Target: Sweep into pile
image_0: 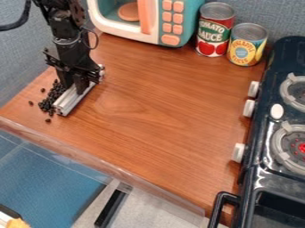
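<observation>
At the left of the camera view the gripper (74,90) hangs low over the wooden counter, shut on a silver metal bar (72,99). The bar lies at a slant, its near end toward the counter's front left edge. Small dark beans (46,103) are heaped along the bar's left side, and a few lie loose to the left and just in front of the heap. The arm and gripper hide part of the bar's far end and may cover more beans.
A toy microwave (161,22) stands at the back, with a red can (214,31) and a yellow can (246,44) to its right. A black toy stove (262,133) with white knobs borders the right side. The counter's front edge (101,162) has a clear guard.
</observation>
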`<state>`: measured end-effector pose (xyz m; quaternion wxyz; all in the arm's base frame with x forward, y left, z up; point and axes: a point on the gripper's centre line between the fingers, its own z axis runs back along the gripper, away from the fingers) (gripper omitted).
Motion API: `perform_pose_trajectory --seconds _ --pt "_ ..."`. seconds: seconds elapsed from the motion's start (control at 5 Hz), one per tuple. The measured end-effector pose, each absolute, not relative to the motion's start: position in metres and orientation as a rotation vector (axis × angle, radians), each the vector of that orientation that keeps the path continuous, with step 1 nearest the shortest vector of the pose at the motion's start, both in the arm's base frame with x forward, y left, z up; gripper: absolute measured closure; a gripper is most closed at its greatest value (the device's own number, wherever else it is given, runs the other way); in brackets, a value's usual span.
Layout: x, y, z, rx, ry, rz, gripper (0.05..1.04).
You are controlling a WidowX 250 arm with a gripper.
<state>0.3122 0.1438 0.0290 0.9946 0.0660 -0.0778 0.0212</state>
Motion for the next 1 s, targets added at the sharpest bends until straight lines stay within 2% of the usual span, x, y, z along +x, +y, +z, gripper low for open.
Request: perform_pose_trajectory --seconds 0.4,0.8,1.0 --pt "0.319 0.093 0.064 0.067 -0.219 0.017 0.753" --pt "0.312 0.024 0.057 0.151 -0.231 -0.020 0.753" --pt "0.313 -0.003 0.037 0.174 -0.177 -0.040 0.715"
